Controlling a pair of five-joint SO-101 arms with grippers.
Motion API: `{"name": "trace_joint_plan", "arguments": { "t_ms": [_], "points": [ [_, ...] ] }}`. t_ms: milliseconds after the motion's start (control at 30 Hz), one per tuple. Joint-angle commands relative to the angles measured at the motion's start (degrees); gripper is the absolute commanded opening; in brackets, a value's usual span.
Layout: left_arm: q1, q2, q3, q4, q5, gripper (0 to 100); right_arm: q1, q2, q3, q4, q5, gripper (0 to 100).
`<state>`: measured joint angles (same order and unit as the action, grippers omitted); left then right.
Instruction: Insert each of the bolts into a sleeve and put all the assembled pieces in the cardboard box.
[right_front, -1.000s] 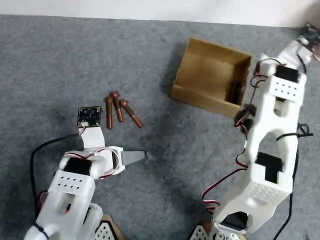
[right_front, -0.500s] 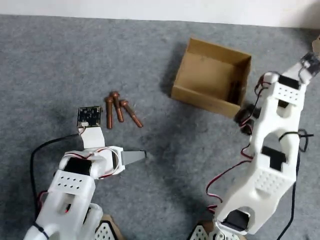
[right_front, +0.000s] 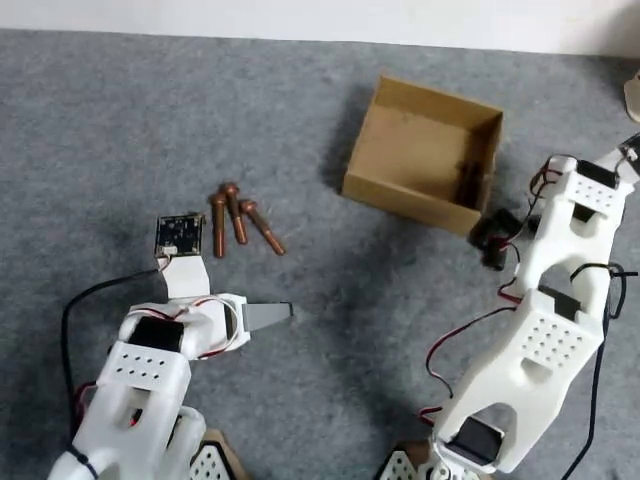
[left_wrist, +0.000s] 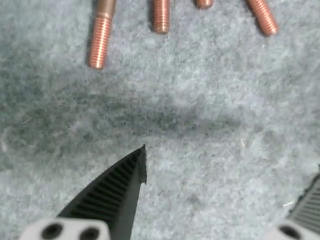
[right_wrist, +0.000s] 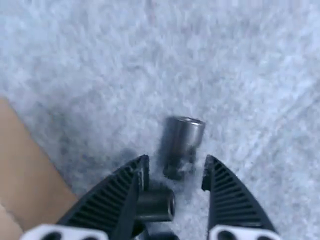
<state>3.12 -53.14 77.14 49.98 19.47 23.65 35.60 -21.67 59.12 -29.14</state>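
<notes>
Four copper bolts (right_front: 238, 218) lie side by side on the grey mat left of the cardboard box (right_front: 380, 190). Their threaded ends (left_wrist: 99, 42) point toward my left gripper (left_wrist: 230, 165), which is open and holds nothing a short way off them. The left arm's finger (right_front: 265, 315) points right, below the bolts. My right arm (right_front: 575, 200) stretches to the table's right edge, past the box. Its gripper (right_wrist: 175, 162) is open over the mat, with a shiny metal sleeve (right_wrist: 182, 137) just beyond the fingertips. A second dark sleeve (right_wrist: 156, 202) lies by one finger (right_wrist: 131, 180).
A dark piece (right_front: 466, 180) rests inside the box against its right wall. A tan surface (right_wrist: 20, 170) borders the mat beside the right gripper. A small circuit board (right_front: 178, 235) lies left of the bolts. Open mat stretches between the two arms.
The right arm has drawn back a little and lowered its gripper toward the mat. The left arm and the bolts have stayed where they were.
</notes>
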Motion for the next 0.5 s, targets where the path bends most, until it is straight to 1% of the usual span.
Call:
{"name": "trace_joint_plan", "arguments": {
  "t_ms": [0,267,467],
  "points": [
    [-0.3,-0.4,-0.3,-0.8,0.0,46,0.8,-0.3,-5.2,2.4,-0.8,18.1],
    [-0.3,-0.4,-0.3,-0.7,0.0,46,1.3,3.8,-8.1,2.7,-0.9,18.1],
    [-0.3,-0.4,-0.3,-0.7,0.0,46,2.8,8.2,-10.6,0.9,-3.2,18.1]
  ]
}}
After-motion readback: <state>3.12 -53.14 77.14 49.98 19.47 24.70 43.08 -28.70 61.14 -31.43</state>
